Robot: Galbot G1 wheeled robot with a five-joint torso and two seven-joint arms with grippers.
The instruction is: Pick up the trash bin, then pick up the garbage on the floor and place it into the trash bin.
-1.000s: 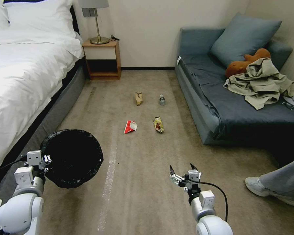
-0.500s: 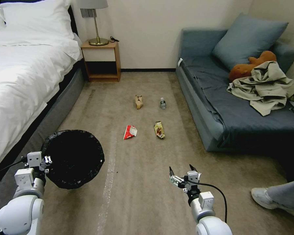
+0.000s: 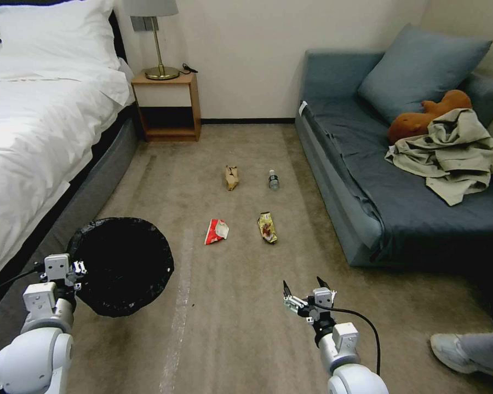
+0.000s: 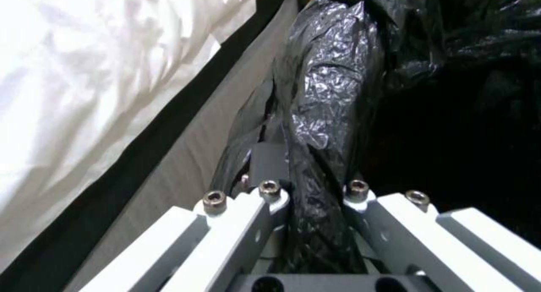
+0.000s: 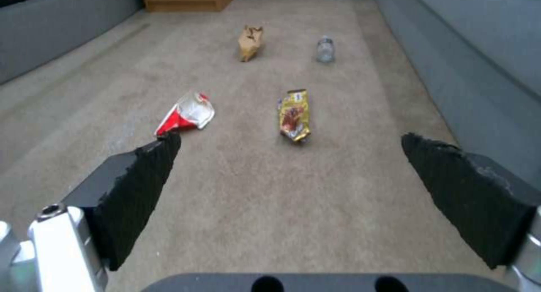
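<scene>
The trash bin (image 3: 120, 265), its mouth lined with a crinkled black bag (image 4: 327, 93), hangs at the lower left beside the bed. My left gripper (image 3: 71, 271) is shut on its near rim, with the bag pinched between the fingers (image 4: 270, 199). The garbage lies ahead on the carpet: a red-and-white wrapper (image 3: 216, 231) (image 5: 189, 114), a yellow-brown wrapper (image 3: 267, 227) (image 5: 295, 114), a tan paper bag (image 3: 231, 177) (image 5: 250, 42) and a small clear bottle (image 3: 273, 179) (image 5: 325, 49). My right gripper (image 3: 304, 290) (image 5: 290, 142) is open and holds nothing, short of the two nearer wrappers.
A white bed (image 3: 27, 137) runs along the left and a blue sofa (image 3: 367, 180) along the right, leaving a carpet lane between. A wooden nightstand (image 3: 167, 104) with a lamp stands at the far wall. A person's white sneaker (image 3: 454, 350) is at the lower right.
The whole picture has shifted, so the camera has moved: garbage and furniture now sit a little lower and the sneaker farther toward the lower right. Both arms keep their poses.
</scene>
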